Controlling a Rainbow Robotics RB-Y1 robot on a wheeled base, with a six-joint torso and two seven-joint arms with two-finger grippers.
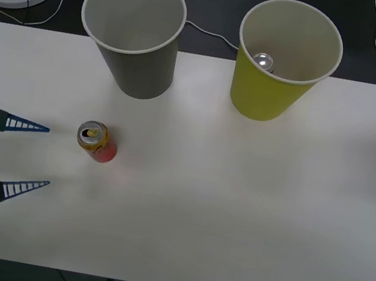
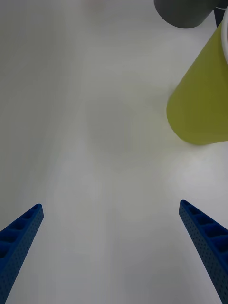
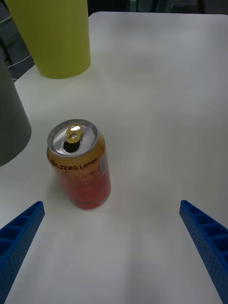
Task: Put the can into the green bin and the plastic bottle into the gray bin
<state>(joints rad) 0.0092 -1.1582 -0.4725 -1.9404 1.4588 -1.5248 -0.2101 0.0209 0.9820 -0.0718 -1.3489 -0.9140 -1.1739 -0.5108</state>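
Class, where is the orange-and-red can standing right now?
In the front view the can stands upright on the table's left side, in front of the gray bin and just ahead of the left gripper's open jaws.

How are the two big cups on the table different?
The green bin is yellow-green outside; the gray bin is gray. The green bin has a silver-topped can inside; the gray bin looks empty. The green bin stands toward the robot's right, the gray bin toward its left. Both are tapered, upright, white inside.
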